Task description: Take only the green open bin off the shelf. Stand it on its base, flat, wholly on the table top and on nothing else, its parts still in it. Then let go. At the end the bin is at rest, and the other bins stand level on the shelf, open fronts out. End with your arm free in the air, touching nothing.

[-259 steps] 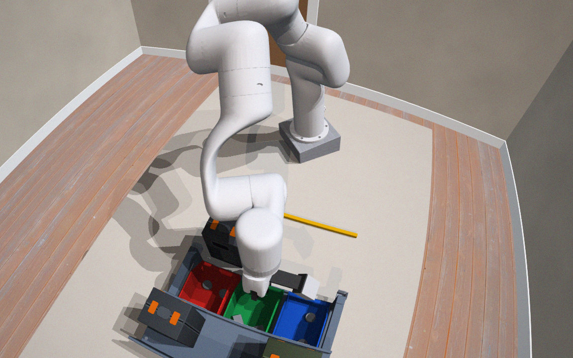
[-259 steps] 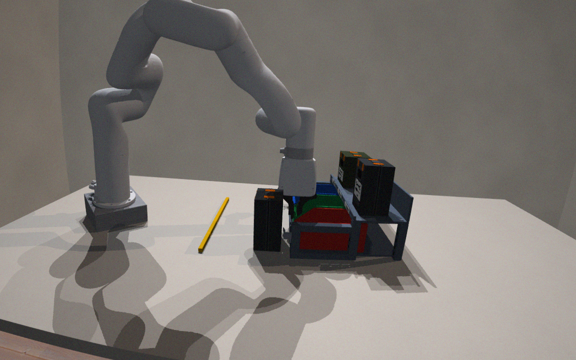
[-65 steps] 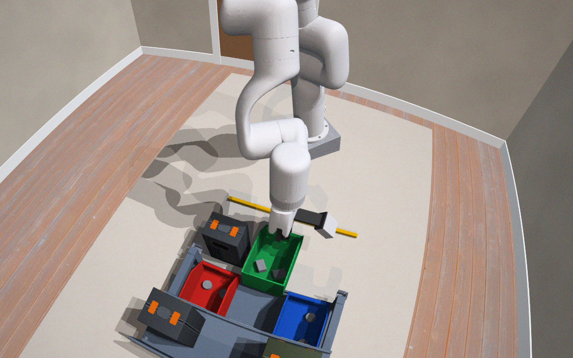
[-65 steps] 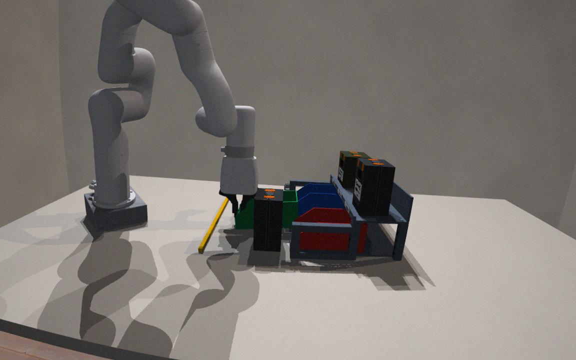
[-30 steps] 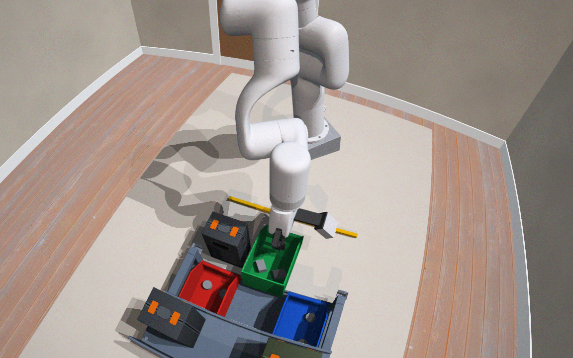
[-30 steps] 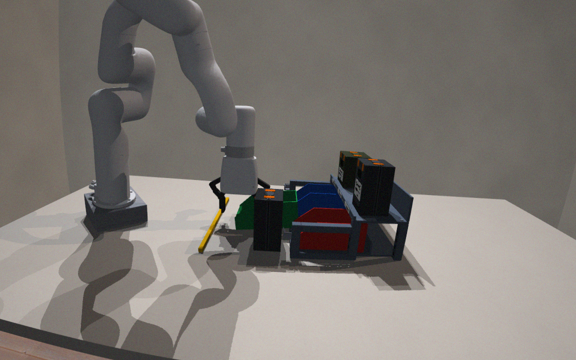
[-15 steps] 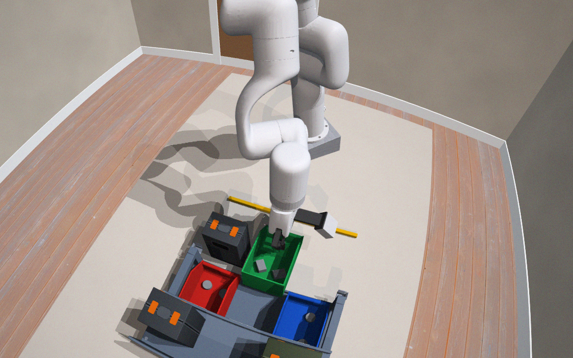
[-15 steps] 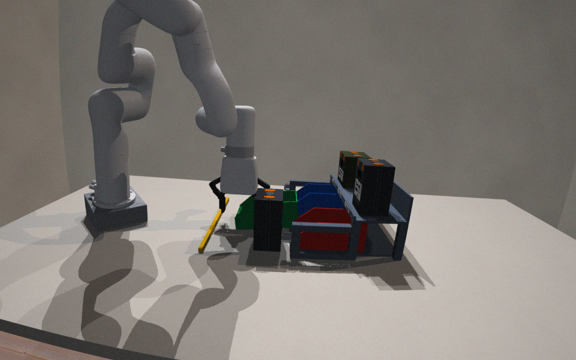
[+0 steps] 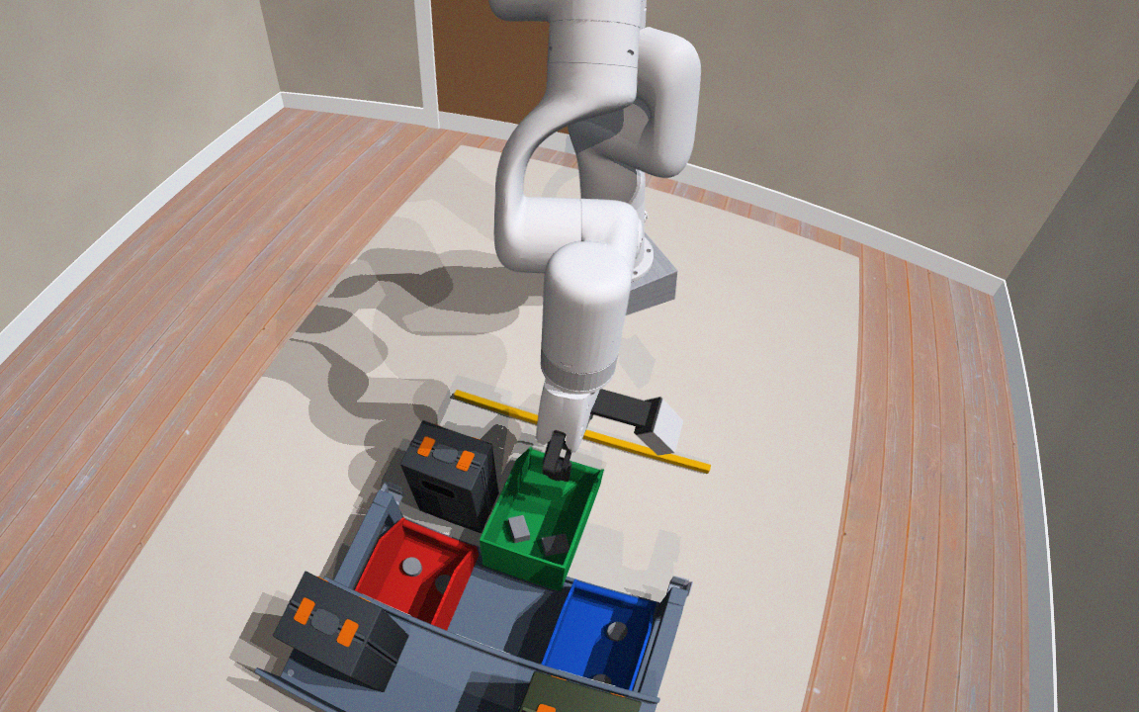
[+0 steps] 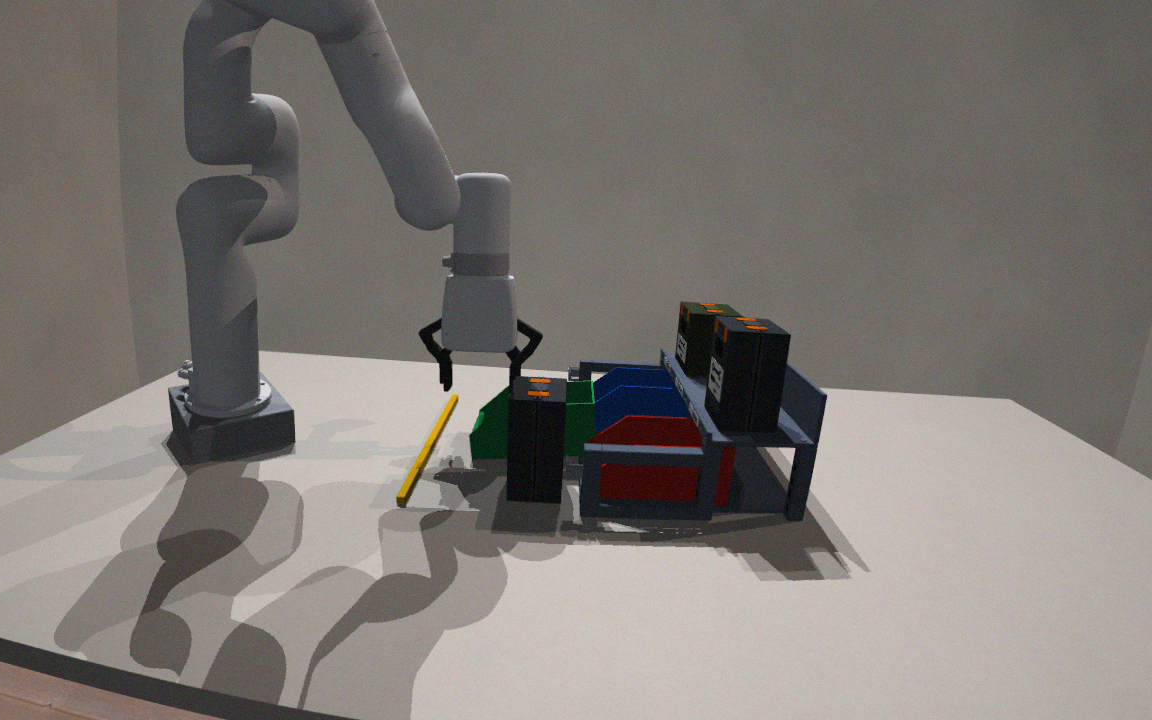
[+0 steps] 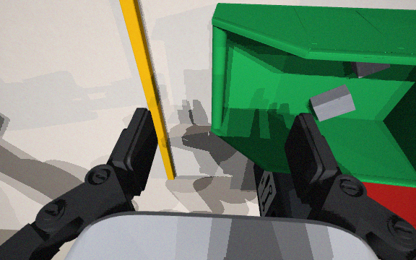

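The green open bin [image 9: 527, 508] [image 10: 490, 431] [image 11: 266, 108] stands in front of the shelf [image 9: 673, 610] [image 10: 799, 447], before the gap between the red bin [image 9: 414, 578] [image 10: 652, 470] [image 11: 392, 202] and the blue bin [image 9: 600, 633] [image 10: 643, 389]. Its rear end reaches the shelf's front edge; I cannot tell whether it touches it. A grey block [image 9: 518, 528] [image 11: 332, 102] and a dark piece [image 9: 554, 544] lie in it. My gripper [image 9: 556, 456] [image 10: 479, 376] [image 11: 221, 127] is open and empty, a little above the bin's front wall, one finger on each side.
A yellow bar [image 9: 502, 408] [image 10: 426, 452] [image 11: 143, 72] lies on the table just past the bin. A black case [image 9: 450, 474] [image 10: 535, 438] stands on the table beside the green bin. Another black case [image 9: 339, 628] [image 10: 746, 371] and an olive case [image 10: 696, 335] stand on the shelf top.
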